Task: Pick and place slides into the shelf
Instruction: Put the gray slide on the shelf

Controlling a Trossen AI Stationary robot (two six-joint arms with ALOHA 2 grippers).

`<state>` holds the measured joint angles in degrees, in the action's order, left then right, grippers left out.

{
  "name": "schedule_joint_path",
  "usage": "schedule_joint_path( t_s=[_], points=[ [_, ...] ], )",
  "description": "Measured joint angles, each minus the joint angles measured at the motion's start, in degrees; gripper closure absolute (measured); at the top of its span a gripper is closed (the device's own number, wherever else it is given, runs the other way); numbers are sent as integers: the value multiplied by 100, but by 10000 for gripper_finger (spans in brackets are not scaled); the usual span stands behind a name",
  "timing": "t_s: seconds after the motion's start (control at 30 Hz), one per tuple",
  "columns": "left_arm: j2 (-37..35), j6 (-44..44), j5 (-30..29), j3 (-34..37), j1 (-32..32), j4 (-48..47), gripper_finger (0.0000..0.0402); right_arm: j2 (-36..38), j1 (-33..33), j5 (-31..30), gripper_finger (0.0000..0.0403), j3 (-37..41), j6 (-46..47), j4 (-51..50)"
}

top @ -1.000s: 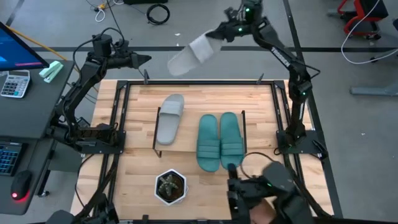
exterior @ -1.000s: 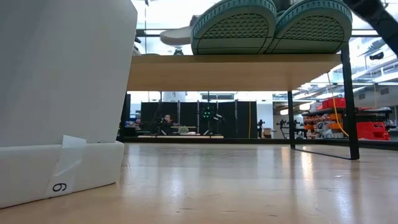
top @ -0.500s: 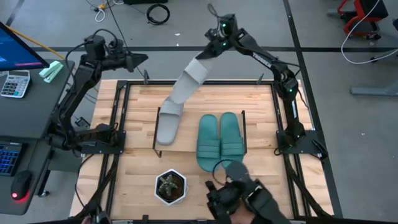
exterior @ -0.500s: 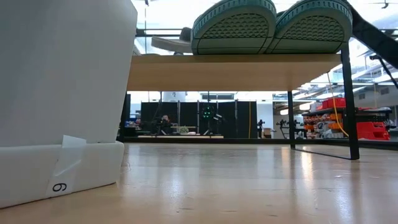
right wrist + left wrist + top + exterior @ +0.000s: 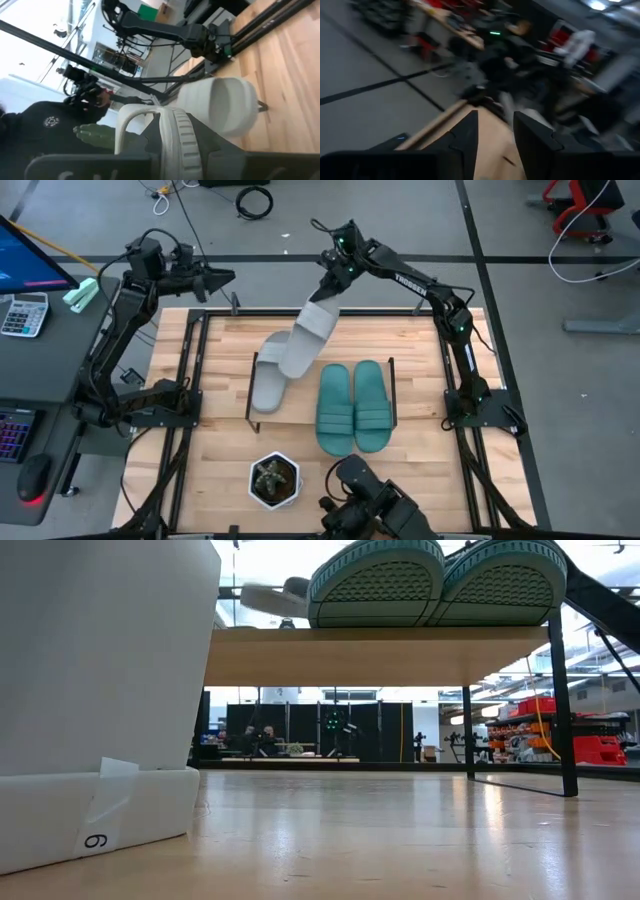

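My right gripper point(image 5: 333, 277) is over the table's far edge, shut on a light grey slide point(image 5: 303, 338) that slants down toward the shelf point(image 5: 300, 408). The other grey slide point(image 5: 270, 380) lies flat on the shelf's left part, and the teal pair point(image 5: 355, 406) lies side by side on its right part. The low view shows the teal soles point(image 5: 430, 580) on the shelf board point(image 5: 380, 655). My left gripper point(image 5: 218, 278) is moving, open, beyond the far left corner, touching nothing. My right gripper pinches the grey slide's sole edge at the end near the strap point(image 5: 176, 134) between its two fingers point(image 5: 212, 146), coming nearly level from the far side. The slide hangs tilted below them. Its lower end point(image 5: 290, 363) is over the resting grey slide; whether they touch, I cannot tell.
A white hexagonal pot with a small plant point(image 5: 273, 480) stands near the table's near edge and fills the left of the low view point(image 5: 100, 690). A person in dark clothing point(image 5: 370, 502) is at the near edge. Black frame rails point(image 5: 195, 380) run along the table's sides.
My right gripper has come from beyond the far edge toward the table's left and down toward the shelf, turning. The grey slide has swung round and come lower, still only gently tilted, its lower end now over the other grey slide. The person at the near edge has shifted left.
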<state>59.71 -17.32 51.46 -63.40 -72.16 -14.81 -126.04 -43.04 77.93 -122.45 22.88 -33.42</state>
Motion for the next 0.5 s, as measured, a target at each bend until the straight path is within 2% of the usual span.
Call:
schedule_joint_path(
  t_s=[0.13, 0.33, 0.4, 0.5],
  points=[
    [-21, -43, 995, 1, 3, 45, 269, 0, 4, -155, 353, 0, -294, -345],
    [-16, -443, 2918, 2, 3, -109, 276, 0, 38, -231, 353, 0, -406, -427],
    [-29, -457, 3191, 2, 4, -176, 281, 0, 46, -263, 353, 0, -419, -429],
    [-99, -394, 3210, 2, 3, -182, 292, 0, 64, -266, 353, 0, -420, -429]
  ],
)
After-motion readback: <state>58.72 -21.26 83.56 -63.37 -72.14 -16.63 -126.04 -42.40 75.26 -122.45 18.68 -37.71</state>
